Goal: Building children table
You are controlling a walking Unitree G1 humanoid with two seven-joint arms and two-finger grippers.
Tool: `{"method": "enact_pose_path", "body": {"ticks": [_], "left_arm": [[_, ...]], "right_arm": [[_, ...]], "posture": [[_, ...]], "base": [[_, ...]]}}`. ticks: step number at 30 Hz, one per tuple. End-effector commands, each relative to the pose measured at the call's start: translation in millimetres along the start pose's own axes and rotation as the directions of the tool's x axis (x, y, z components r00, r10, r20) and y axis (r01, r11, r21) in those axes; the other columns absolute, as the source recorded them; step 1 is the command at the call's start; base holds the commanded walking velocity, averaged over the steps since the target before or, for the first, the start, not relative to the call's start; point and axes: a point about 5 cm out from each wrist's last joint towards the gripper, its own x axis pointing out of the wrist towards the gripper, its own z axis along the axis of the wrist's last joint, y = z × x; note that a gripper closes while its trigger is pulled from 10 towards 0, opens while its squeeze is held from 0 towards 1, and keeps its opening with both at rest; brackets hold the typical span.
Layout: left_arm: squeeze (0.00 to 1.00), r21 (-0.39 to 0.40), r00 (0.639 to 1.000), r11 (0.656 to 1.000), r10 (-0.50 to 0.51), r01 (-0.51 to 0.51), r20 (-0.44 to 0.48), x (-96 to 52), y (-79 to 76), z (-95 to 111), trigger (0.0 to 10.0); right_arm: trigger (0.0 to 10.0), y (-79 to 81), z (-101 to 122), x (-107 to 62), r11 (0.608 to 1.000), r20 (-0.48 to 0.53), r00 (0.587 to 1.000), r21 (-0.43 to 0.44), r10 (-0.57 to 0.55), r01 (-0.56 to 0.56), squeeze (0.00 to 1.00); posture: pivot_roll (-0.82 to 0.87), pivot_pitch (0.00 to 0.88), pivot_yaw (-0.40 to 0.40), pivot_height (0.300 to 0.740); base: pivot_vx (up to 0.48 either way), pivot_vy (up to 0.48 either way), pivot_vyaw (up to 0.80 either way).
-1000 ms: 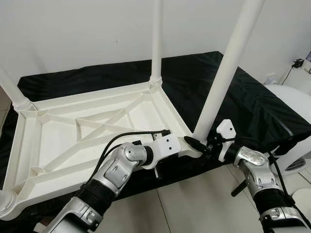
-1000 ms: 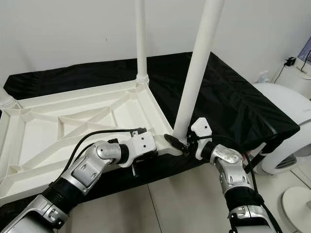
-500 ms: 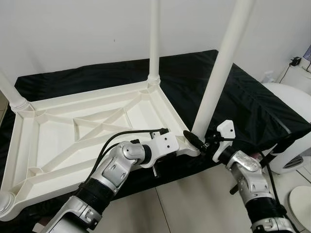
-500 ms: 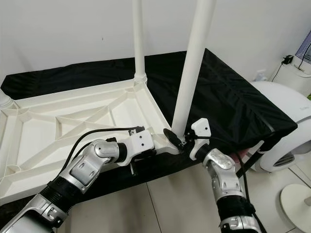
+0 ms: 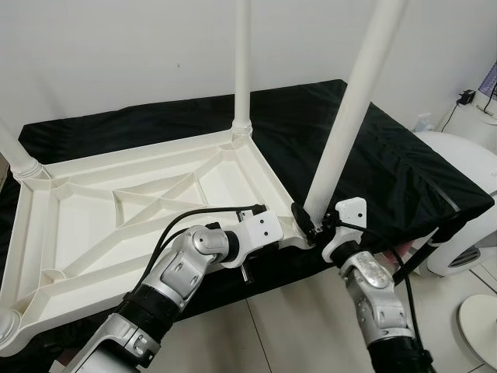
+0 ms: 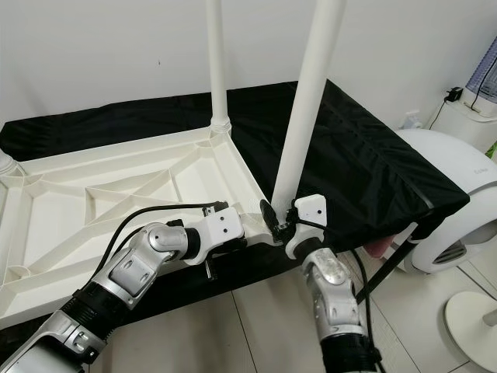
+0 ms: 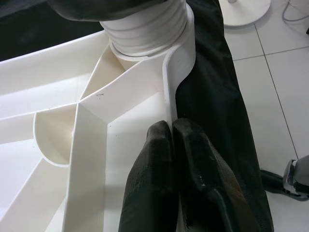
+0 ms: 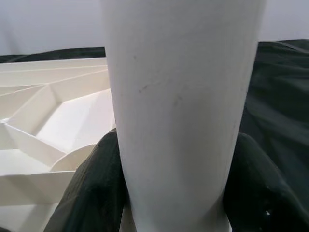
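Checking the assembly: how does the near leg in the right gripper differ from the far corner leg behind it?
The near leg leans slightly and looks thicker, being closer; the far leg stands straight and looks thinner. The right gripper clasps the near leg at its base, while the far leg is untouched. Both are white tubes seated in corner sockets of the upturned tabletop, whose rim the left gripper pinches.

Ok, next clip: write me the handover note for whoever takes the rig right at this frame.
Left gripper: shut on the tabletop's near rim, beside the corner socket.
Right gripper: fingers either side of the near-right leg at its base.
The tabletop lies upside down on the black-covered surface.
Done: far-right leg and far-left leg stand in their sockets.
Left: check that the near-right leg is fully seated; the near-left corner is cut off, so check it.
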Motion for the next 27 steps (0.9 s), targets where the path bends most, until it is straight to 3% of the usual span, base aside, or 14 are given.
{"method": "enact_pose_path", "body": {"ticks": [1,5,8,10,12,15,20,21,27], "left_arm": [[0.0,0.0,0.998,0.999,-0.048,0.048,-0.032,7.7,-11.7,-4,10.0],[0.0,0.0,0.998,0.999,-0.047,0.047,-0.033,7.7,-11.6,-5,10.0],[0.0,0.0,0.998,0.999,-0.047,0.047,-0.033,7.7,-11.6,-5,10.0],[0.0,0.0,0.998,0.999,-0.046,0.046,-0.032,7.9,-11.8,-4,10.0],[0.0,0.0,0.998,0.999,-0.046,0.046,-0.032,7.9,-11.8,-4,10.0],[0.0,-0.002,0.999,0.999,-0.045,0.045,-0.031,7.9,-12.6,-4,10.0],[0.0,-0.001,0.999,0.999,-0.043,0.043,-0.033,7.5,-12.1,-5,10.0],[0.0,-0.001,0.999,0.999,-0.043,0.043,-0.032,7.6,-12.3,-5,10.0],[0.0,0.0,0.999,0.999,-0.043,0.043,-0.031,7.9,-12.5,-4,10.0]], "right_arm": [[10.0,28.4,4,8.5,1.0,0.006,1.0,0.02,0.019,-0.019,0.0],[10.0,35.9,5,12.3,0.997,-0.023,0.997,0.024,-0.072,0.073,0.0],[10.0,35.9,5,12.3,0.997,-0.023,0.997,0.024,-0.072,0.073,0.0],[10.0,37.8,2,17.0,0.981,-0.059,0.979,0.018,-0.193,0.195,0.0],[10.0,37.8,2,17.0,0.981,-0.059,0.979,0.018,-0.193,0.195,0.0],[10.0,38.0,0,18.6,0.945,-0.096,0.941,0.025,-0.323,0.327,0.0],[10.0,36.7,0,17.8,0.946,-0.094,0.943,0.024,-0.32,0.323,0.0],[10.0,36.8,1,17.4,0.955,-0.087,0.953,0.039,-0.29,0.294,1.0],[10.0,38.0,4,16.2,0.957,-0.097,0.954,0.04,-0.283,0.288,1.0]], "posture": [[-0.09,0.073,0.036,0.74],[-0.09,0.072,0.033,0.74],[-0.09,0.072,0.033,0.74],[-0.09,0.069,0.03,0.74],[-0.09,0.069,0.03,0.74],[-0.08,0.066,0.026,0.74],[-0.08,0.066,0.026,0.74],[-0.09,0.061,0.024,0.74],[-0.09,0.061,0.024,0.74]], "base": [[0.0,0.0,0.0],[0.0,0.0,0.0],[0.0,0.0,0.0],[0.0,0.0,0.0],[0.0,0.0,0.0],[0.0,0.0,0.0],[0.0,0.0,0.0],[0.0,0.0,0.0],[0.0,0.0,0.0]]}}
